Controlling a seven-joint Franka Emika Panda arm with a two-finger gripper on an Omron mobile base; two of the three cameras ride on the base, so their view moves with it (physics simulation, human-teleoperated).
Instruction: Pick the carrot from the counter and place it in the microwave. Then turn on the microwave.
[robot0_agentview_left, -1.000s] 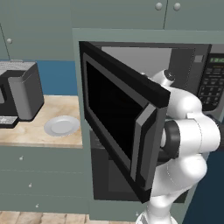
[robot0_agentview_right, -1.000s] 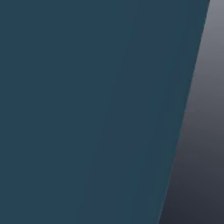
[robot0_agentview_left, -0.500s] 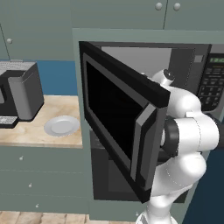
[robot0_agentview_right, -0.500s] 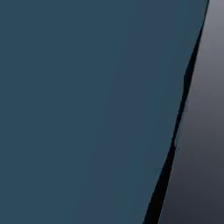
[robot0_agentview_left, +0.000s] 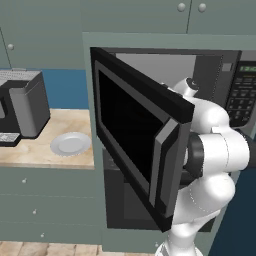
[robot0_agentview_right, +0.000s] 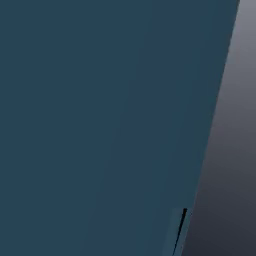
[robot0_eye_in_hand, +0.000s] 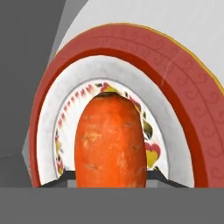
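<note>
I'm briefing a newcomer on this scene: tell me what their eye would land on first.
The orange carrot looms close in the hand view, standing over a red-rimmed patterned plate. In the left base view, the microwave has its dark-windowed door swung wide open, and the white arm reaches into the cavity behind it. Left of it, a small grey plate sits on the beige counter.

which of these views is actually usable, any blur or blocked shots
Left base view: sharp, evenly lit, no glare; the open microwave door and arm hide the cavity. Right base view: blocked by a flat blue surface close to the lens. Hand view: carrot very close, soft-edged, over a red-rimmed plate.
</note>
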